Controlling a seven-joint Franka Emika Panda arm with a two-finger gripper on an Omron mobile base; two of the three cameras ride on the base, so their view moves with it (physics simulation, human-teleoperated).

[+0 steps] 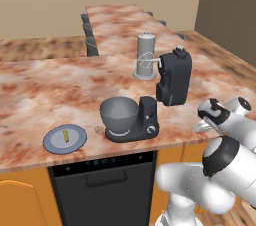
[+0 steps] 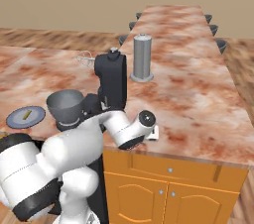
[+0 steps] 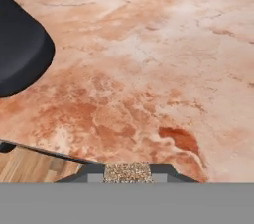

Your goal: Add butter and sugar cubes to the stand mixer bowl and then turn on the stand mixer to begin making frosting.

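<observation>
The claw [image 3: 128, 174], pressed in on what looks like the sugar cubes [image 3: 128, 170] near the counter [image 3: 149, 69] edge, should hold firm, lift clear over the stand mixer [image 1: 150, 120], and release squarely above the stand mixer bowl [image 1: 119, 112] beyond it.

The left base view looks forward and down from behind the arm's left, the counter [image 1: 60, 90] across mid frame and the stand mixer [image 1: 160, 95] near centre. The right base view faces the same counter and mixer from the other side, mixer left of centre. The hand view sits close above the counter, its edge at lower left.
</observation>
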